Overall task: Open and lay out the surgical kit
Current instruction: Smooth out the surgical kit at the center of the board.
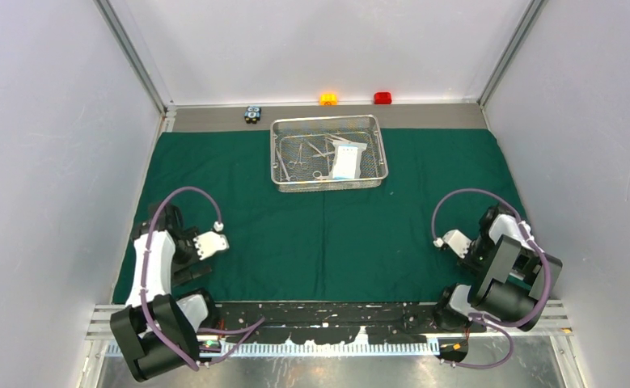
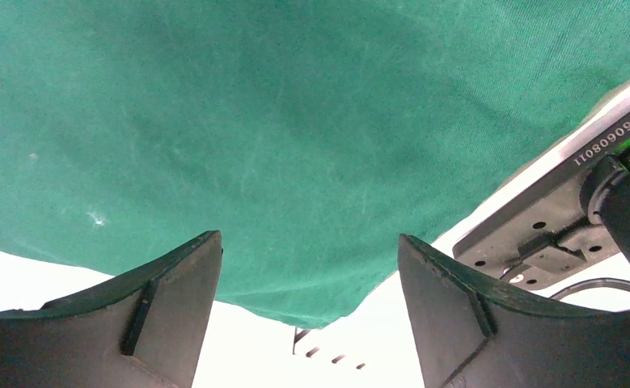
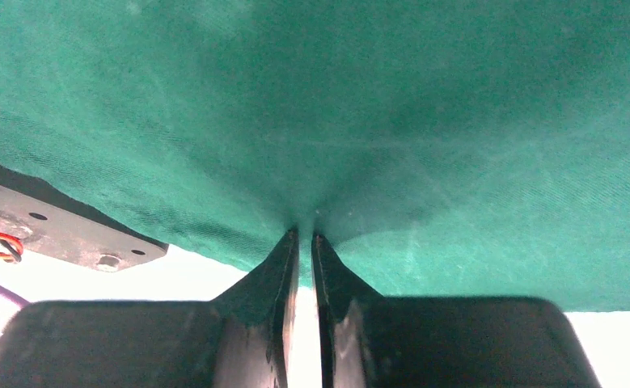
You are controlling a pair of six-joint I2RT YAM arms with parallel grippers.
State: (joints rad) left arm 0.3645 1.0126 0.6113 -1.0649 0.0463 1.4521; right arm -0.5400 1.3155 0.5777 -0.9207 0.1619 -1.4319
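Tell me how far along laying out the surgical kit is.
Done: the green cloth lies spread flat, with the wire-mesh tray exposed at its far side. In hand: the right fingers are shut on nothing just above the cloth; the left fingers stand open above it. Left: the steel instruments and white-blue packet sit inside the tray.

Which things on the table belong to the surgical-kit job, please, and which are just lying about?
Job: dark green cloth wrap; rectangular silver wire-mesh tray; slim steel instruments; flat white-blue packet.
Lying about: small orange block; red block; black-blue block.
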